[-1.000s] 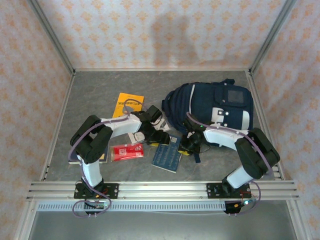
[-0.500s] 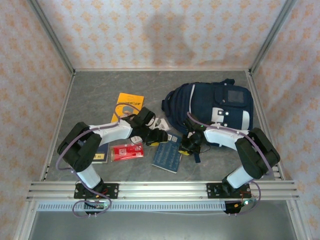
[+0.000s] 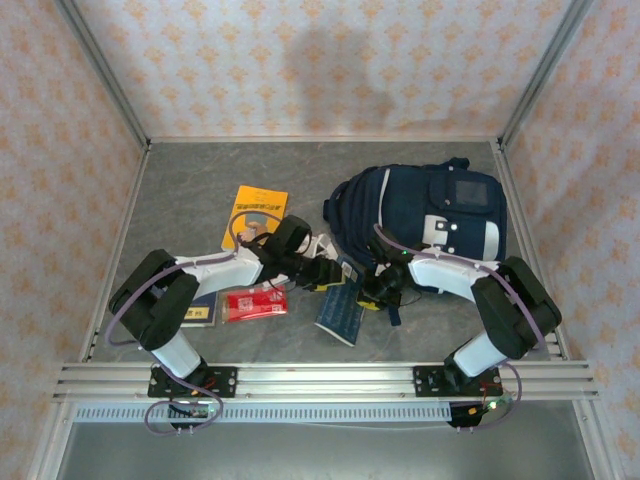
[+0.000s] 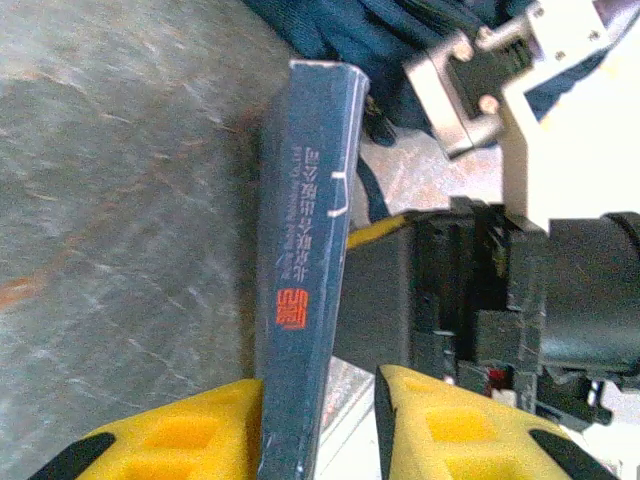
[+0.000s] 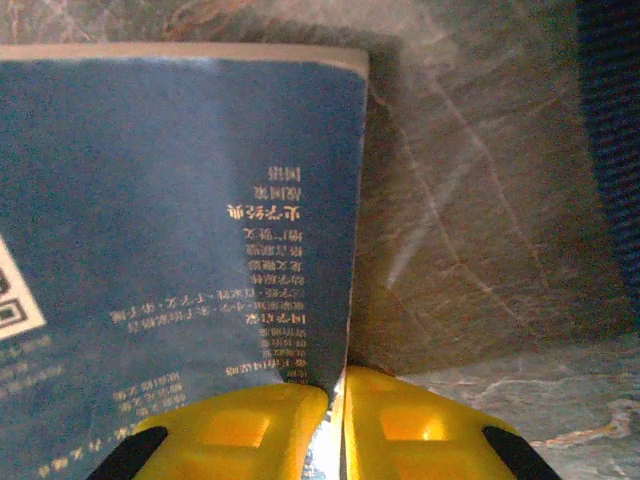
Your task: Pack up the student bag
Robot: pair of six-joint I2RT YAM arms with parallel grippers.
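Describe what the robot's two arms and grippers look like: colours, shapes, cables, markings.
The left arm and right arm alternate white links with bulky black joint housings, on black bases bolted to an aluminium rail. A thin lavender cable loops along each. The left gripper and right gripper have black bodies and bright yellow finger pads with recessed pockets. No markings are legible.

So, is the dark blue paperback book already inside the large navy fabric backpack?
No, the dark blue book is outside the navy backpack, over the grey tabletop just in front of it.
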